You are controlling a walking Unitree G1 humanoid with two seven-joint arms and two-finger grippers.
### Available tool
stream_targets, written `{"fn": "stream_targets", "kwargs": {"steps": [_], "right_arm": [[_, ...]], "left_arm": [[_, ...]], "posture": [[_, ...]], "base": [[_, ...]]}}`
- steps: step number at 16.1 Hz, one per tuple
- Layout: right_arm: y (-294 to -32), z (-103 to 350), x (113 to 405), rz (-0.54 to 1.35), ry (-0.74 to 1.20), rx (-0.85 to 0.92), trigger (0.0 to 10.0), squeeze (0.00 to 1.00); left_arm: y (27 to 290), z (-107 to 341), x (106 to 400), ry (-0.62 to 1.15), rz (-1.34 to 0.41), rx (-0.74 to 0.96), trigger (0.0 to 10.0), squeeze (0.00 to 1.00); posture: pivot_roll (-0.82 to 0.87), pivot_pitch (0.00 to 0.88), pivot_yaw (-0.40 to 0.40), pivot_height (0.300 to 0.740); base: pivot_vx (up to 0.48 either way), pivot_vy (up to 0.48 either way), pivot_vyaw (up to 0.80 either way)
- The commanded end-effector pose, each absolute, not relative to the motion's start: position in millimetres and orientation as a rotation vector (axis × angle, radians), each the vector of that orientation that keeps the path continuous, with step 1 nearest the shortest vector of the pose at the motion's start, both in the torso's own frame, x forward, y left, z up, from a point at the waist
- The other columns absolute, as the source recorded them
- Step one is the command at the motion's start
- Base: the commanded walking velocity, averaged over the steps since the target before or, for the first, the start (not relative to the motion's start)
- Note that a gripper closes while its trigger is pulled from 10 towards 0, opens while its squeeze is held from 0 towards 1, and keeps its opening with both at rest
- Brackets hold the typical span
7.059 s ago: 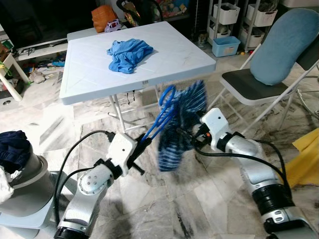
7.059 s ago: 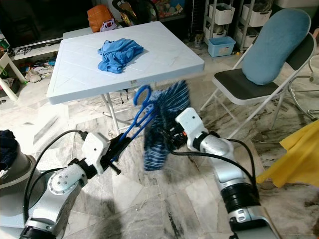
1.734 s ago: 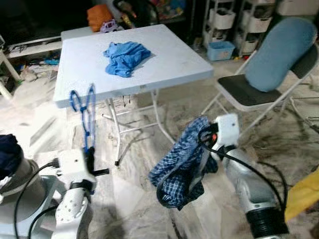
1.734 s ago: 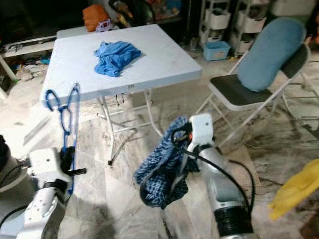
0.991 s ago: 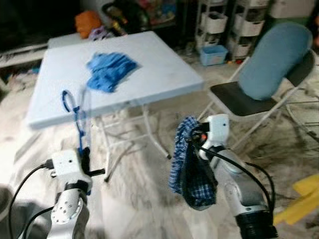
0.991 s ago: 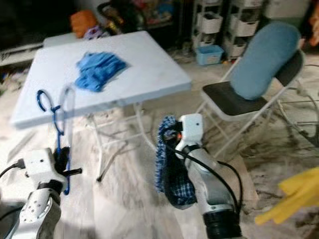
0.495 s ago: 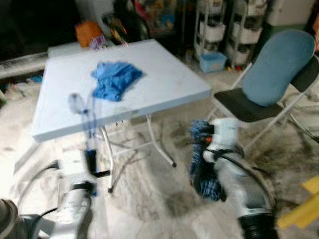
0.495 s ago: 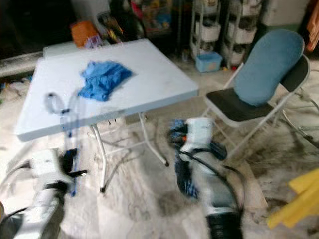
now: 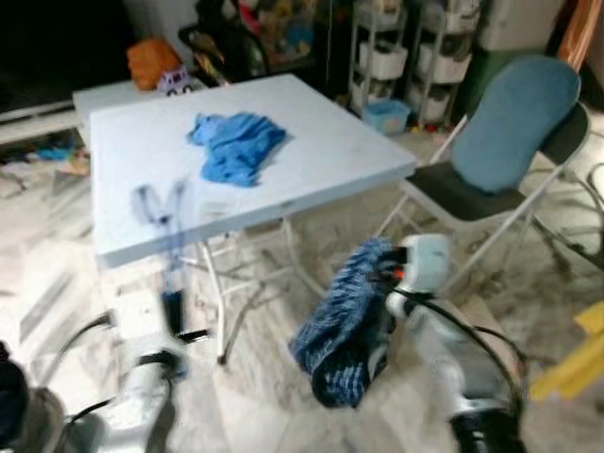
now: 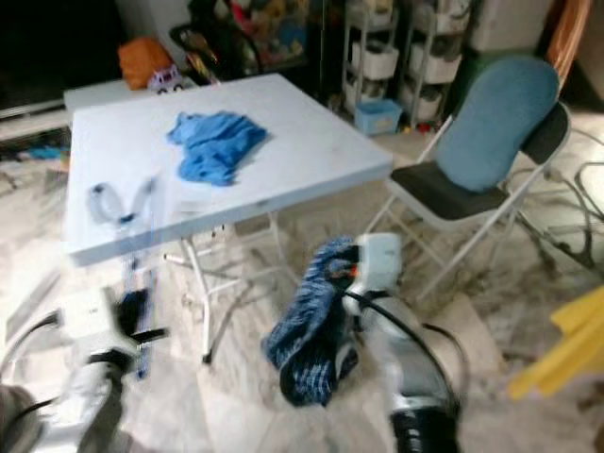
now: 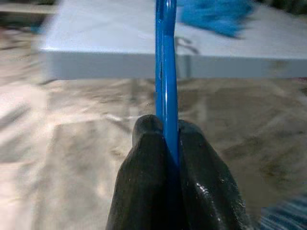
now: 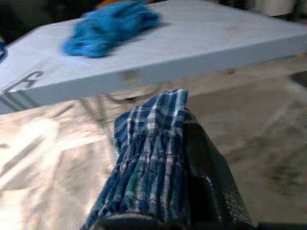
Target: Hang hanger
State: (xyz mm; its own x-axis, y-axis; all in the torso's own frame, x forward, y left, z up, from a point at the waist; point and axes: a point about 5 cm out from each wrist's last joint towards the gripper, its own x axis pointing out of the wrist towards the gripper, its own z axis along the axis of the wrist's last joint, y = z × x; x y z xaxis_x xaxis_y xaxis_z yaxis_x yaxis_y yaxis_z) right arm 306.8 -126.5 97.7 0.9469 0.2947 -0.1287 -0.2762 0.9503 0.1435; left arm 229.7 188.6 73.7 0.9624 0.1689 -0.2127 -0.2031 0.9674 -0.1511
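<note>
The left gripper [image 11: 165, 143] was clamped on the lower bar of the blue hanger [image 11: 165, 72], which stood upright with its long axis vertical and its hook [image 9: 146, 200] uppermost, level with the near edge of the white table [image 9: 311, 179]. The right gripper [image 12: 192, 143] was pinched on a bunched plaid garment [image 9: 342, 326], held low and well apart from the hanger. No rail was discernible; the left arm alone carried the hanger.

The hanger [image 11: 166, 72] is smooth, glossy blue plastic between the left hand's [image 11: 165, 143] black, faintly shiny fingers. The plaid garment [image 9: 342, 326] is soft woven cloth. The bench [image 9: 311, 179] top is matt pale plastic; the floor [image 9: 255, 396] is polished veined marble
</note>
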Motion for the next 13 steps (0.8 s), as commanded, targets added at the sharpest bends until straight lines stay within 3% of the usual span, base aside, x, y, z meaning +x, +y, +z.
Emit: {"fn": "stream_targets", "kwargs": {"steps": [1,6,9,13], "right_arm": [[-134.2,102.5,312.9,0.268,0.124,0.102,10.0,0.00],[-141.3,104.1,312.2,0.260,0.113,0.053,10.0,0.00],[-176.5,96.2,274.5,0.211,0.095,-0.033,10.0,0.00],[-206.8,90.3,250.1,0.103,0.122,-0.076,10.0,0.00]], "left_arm": [[183.2,79.4,235.2,0.161,0.174,-0.193,10.0,0.00],[182.3,90.2,240.7,0.115,0.145,-0.166,10.0,0.00],[197.9,88.0,228.0,0.116,0.167,-0.102,10.0,0.00],[203.2,70.8,204.5,0.185,0.136,-0.042,10.0,0.00]], "posture": [[-0.03,0.000,0.065,0.740],[-0.02,0.000,0.067,0.740],[-0.04,0.000,0.076,0.740],[-0.06,0.000,0.089,0.740]], "base": [[0.000,0.000,0.00],[0.000,0.000,0.00],[0.000,0.000,0.00],[0.000,0.000,0.00]]}}
